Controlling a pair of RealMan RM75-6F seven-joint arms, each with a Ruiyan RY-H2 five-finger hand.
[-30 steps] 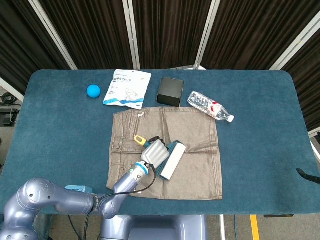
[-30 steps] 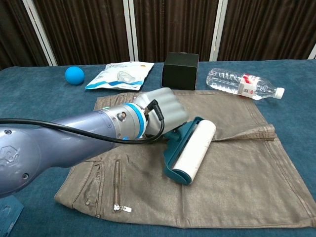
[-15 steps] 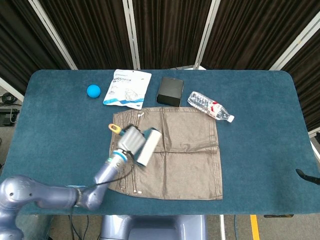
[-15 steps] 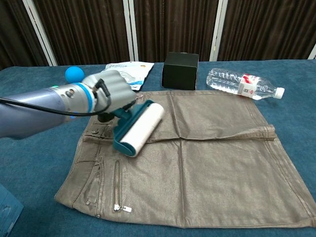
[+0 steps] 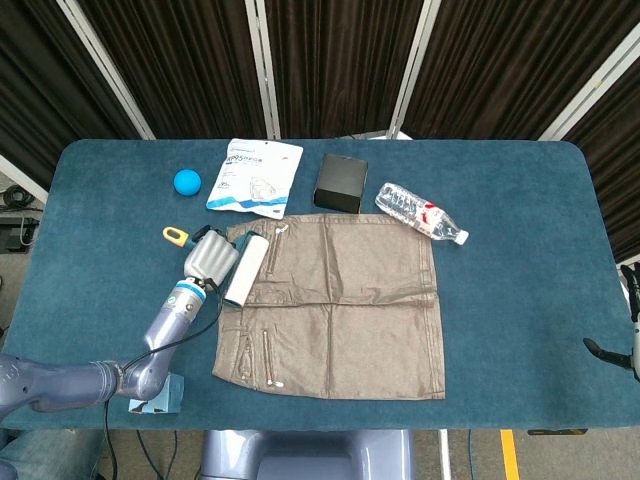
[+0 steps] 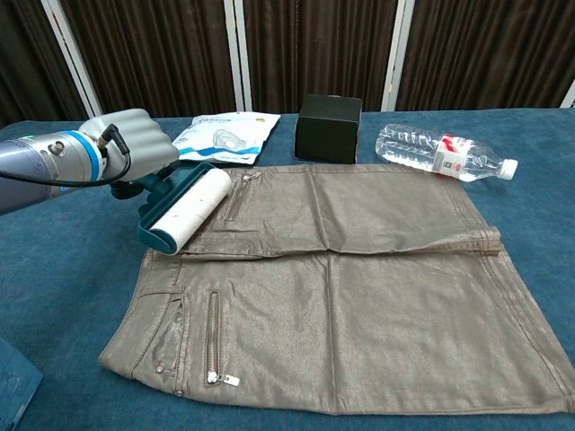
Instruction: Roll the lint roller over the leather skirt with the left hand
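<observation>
The brown leather skirt [image 5: 340,305] [image 6: 359,287] lies flat in the middle of the blue table. My left hand [image 5: 208,256] [image 6: 135,148] grips the teal handle of the lint roller [image 5: 245,270] [image 6: 187,208]. The roller's white drum rests on the skirt's left edge, near the waistband. The yellow end of the handle [image 5: 175,236] sticks out behind the hand. Only a dark bit of my right hand [image 5: 625,345] shows at the right edge of the head view; its fingers cannot be made out.
Along the back of the table lie a blue ball [image 5: 187,181], a white packet [image 5: 255,176] [image 6: 220,136], a black box [image 5: 340,183] [image 6: 330,128] and a plastic bottle [image 5: 420,212] [image 6: 440,153]. A blue object [image 5: 160,392] sits at the front left edge.
My left hand has drawn the roller leftward across the skirt, from its middle to its left edge. The skirt's left side has stayed in place.
</observation>
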